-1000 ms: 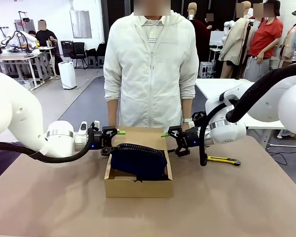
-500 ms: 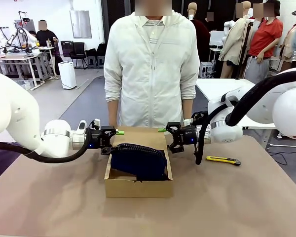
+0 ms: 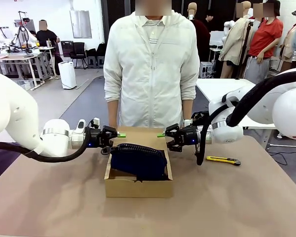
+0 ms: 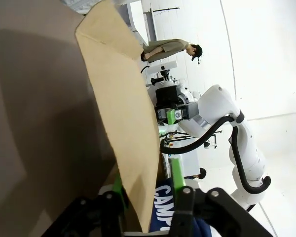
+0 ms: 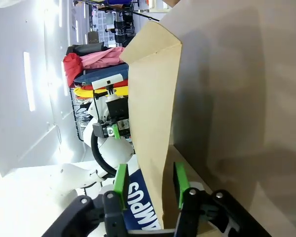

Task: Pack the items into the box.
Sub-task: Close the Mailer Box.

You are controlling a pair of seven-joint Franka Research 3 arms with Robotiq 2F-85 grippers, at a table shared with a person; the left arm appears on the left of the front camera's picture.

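- Navy pouch [image 3: 138,160] lies inside the box [image 3: 138,188] mid-table; the stapler is possibly beneath it, hidden
- Far flap [image 3: 140,131] open; left gripper [image 3: 120,134] and right gripper [image 3: 161,135] straddle its ends, jaws apart; shutting it is left

pouch [image 3: 138,160] lower half hidden behind box [image 3: 138,188] wall, its print cut off

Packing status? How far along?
Done: navy pouch lies in the box. In hand: left hand and right hand straddle the open lid flap, one at each end, not visibly clamped. Remaining: grip the flap, fold it shut.
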